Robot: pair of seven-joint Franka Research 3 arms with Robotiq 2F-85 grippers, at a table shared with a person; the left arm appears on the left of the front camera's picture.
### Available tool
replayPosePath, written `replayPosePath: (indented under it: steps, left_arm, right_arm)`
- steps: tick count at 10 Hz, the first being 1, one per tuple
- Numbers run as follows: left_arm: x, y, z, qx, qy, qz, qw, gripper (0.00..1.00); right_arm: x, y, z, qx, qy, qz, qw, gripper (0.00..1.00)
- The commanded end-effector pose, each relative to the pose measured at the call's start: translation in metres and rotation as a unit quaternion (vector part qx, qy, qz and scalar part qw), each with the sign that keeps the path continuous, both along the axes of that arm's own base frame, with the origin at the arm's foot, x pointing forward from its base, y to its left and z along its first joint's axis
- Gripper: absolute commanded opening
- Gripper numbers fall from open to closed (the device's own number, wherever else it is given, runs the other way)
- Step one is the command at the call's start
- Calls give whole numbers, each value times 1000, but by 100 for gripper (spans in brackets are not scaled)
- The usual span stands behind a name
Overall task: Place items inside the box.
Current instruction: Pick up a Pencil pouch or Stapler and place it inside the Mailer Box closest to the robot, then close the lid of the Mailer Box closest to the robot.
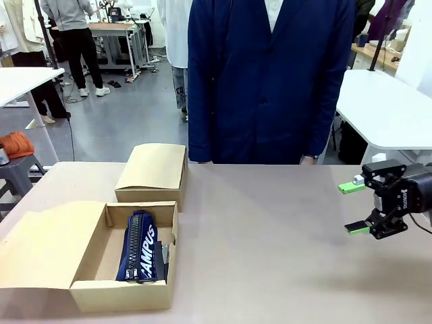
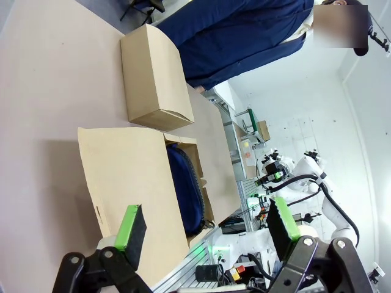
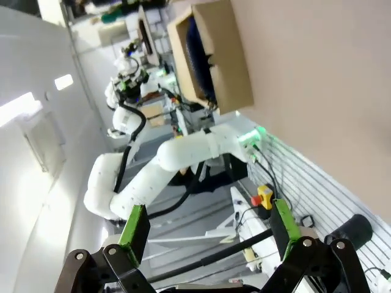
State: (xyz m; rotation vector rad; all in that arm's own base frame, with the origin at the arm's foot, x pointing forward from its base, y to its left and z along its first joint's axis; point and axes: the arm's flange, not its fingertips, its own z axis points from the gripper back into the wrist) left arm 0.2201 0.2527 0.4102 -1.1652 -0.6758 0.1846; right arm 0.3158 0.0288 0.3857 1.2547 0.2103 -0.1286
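Note:
The open cardboard box (image 1: 121, 297) stands at the table's near left with its lid flap folded out to the left. The navy blue zip pouch (image 1: 140, 246) lettered "CAMPUS" lies lengthwise inside it. A narrow black thing (image 1: 165, 256) sits between the pouch and the box's right wall, too hidden to name. My right gripper (image 1: 354, 208) hovers open over the table's right side, far from the box, with nothing between its fingers. My left gripper (image 2: 206, 226) is open and holds nothing, looking over the box's flap (image 2: 122, 177) and the pouch (image 2: 186, 189). The grey pouch and the utility knife are out of view.
A second, closed cardboard box (image 1: 152, 172) sits just behind the open one, also seen as the closed box (image 2: 153, 79) in the left wrist view. A person in a navy coat (image 1: 270, 74) stands at the far edge. Bare tabletop (image 1: 270, 236) lies between the boxes and my right gripper.

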Motion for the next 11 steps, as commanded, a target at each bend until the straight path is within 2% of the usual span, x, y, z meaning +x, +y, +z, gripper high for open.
replayPosePath:
  steps: [1,10,11]
  left_arm:
    - [0,0,1,-3,-14,0,1000,100]
    - [0,0,1,-3,-14,0,1000,100]
    - [0,0,0,0,0,0,1000,100]
  right_arm:
    - [-2,8,2,7,4,14,1000,100]
    - [-2,8,2,7,4,14,1000,100]
    - [-2,8,2,7,4,14,1000,100]
